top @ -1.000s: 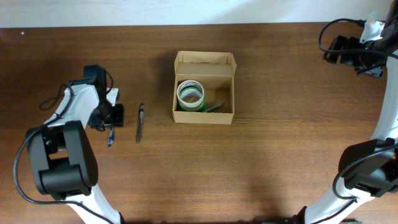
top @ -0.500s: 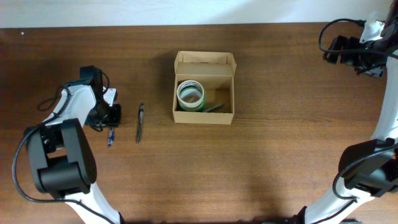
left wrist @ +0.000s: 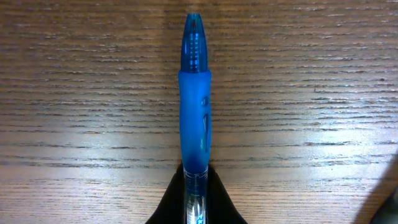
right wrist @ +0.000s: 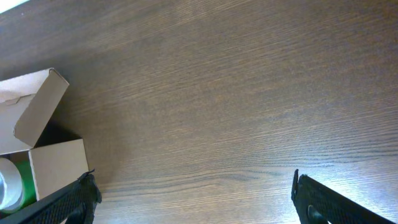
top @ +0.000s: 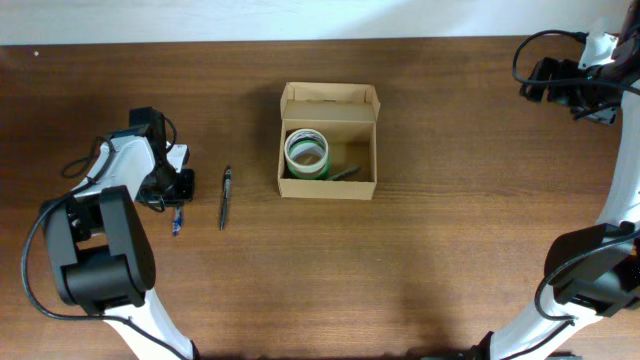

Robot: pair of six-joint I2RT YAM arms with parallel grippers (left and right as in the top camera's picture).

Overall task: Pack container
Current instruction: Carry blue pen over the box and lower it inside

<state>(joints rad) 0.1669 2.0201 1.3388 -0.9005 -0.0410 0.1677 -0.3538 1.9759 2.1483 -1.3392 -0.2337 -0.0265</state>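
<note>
The container (top: 329, 187), a tan cardboard box with its lid flap (top: 330, 95) folded back, stands at the table's middle. Inside it are a green-and-white tape roll (top: 306, 152) and a dark grey item (top: 346, 173). The box's corner (right wrist: 55, 158) also shows in the right wrist view. A blue pen (left wrist: 195, 112) lies on the wood at the left, and my left gripper (left wrist: 195, 200) is shut on its clear rear end. From overhead, this pen (top: 178, 221) sticks out below the gripper. My right gripper (right wrist: 194, 202) hangs open and empty over bare wood at the far right.
A black pen (top: 225, 197) lies on the table between the left gripper and the box. Both arm bases (top: 95, 270) stand at the table's front edge.
My left gripper's jaws have closed onto the blue pen, and the wrist has shifted slightly left. The right arm has not moved.
</note>
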